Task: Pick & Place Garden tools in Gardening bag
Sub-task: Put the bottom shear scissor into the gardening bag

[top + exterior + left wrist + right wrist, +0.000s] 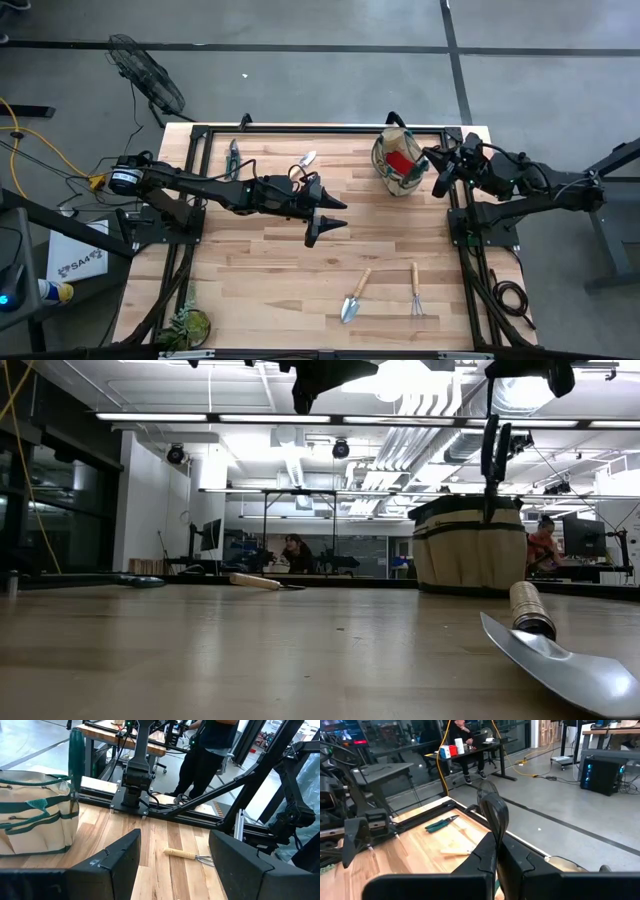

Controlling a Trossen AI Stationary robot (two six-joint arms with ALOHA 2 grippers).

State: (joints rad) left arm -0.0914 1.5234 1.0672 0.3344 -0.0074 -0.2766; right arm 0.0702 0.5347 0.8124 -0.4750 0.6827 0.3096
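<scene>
The tan gardening bag point(398, 165) stands at the far right with a red cloth piece point(400, 160) inside. My right gripper point(446, 172) is beside the bag's right side, shut on a dark green-handled pruner point(76, 760) that stands upright by the bag's rim. My left gripper point(325, 225) hangs open over the table's middle, holding nothing. A trowel point(355, 297) and a hand rake point(415, 290) lie near the front edge. Another trowel point(305, 160) and a second pruner point(233, 155) lie at the far side. My right gripper pinches the pruner between its two shut fingers point(485, 857), which come in roughly level from the table's right. The curved dark handles point(492, 812) stick out past the fingertips. The fingers hide the exact part held. The pruner point(491, 460) is upright, clear of the table.
A leafy plant clump point(185, 325) sits at the near left corner. Black frame rails point(300, 128) run along the table's far edge and sides. People sit at desks in the room beyond the table.
</scene>
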